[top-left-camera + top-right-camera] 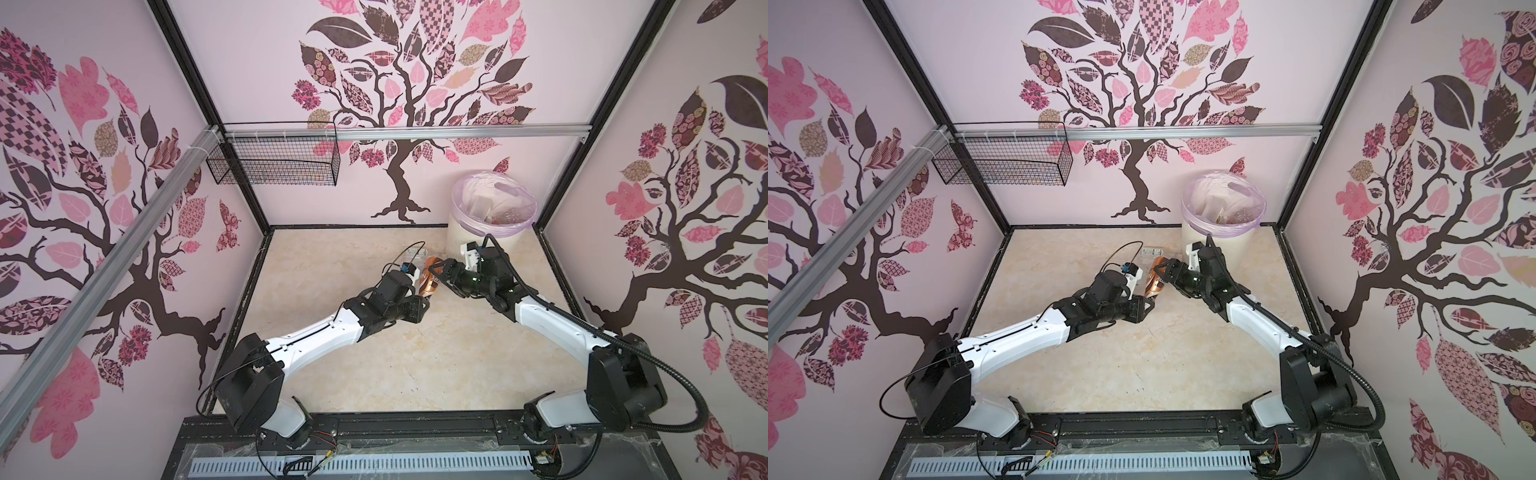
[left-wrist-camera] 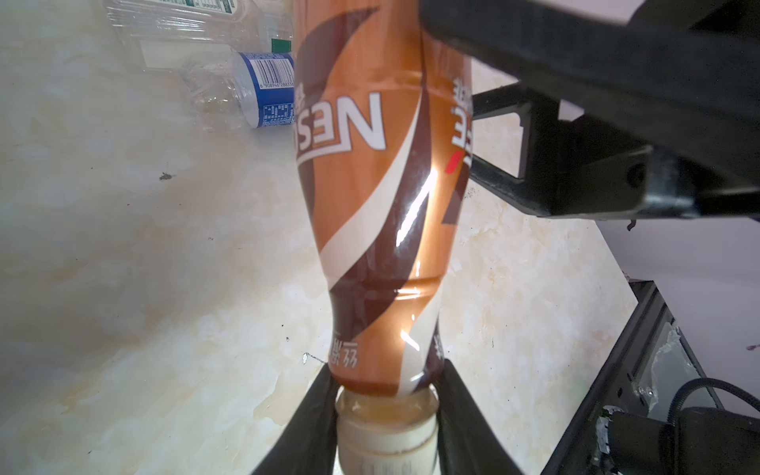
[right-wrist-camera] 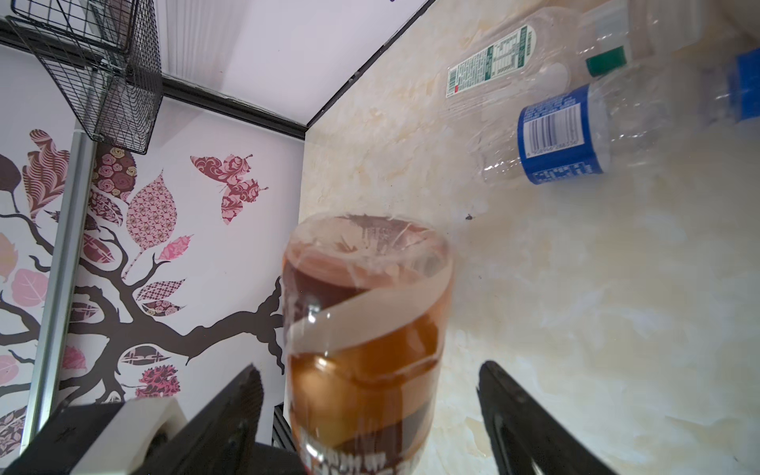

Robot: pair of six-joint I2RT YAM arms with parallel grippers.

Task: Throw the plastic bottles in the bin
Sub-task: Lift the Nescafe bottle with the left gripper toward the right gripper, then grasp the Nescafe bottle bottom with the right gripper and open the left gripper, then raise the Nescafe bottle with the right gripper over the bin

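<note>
One brown bottle (image 1: 430, 282), blue-label bottle (image 2: 267, 90) in wrist views

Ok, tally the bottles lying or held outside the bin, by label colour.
brown-label bottle: 1
blue-label bottle: 1
green-label bottle: 1
Total: 3

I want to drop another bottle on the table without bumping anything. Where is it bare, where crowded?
Bare: the wide near stretch of tabletop beyond the front rail, and the strip along the left wall. Crowded: left of the bin, where the brown bottle, left gripper, right gripper and two clear bottles bunch.
</note>
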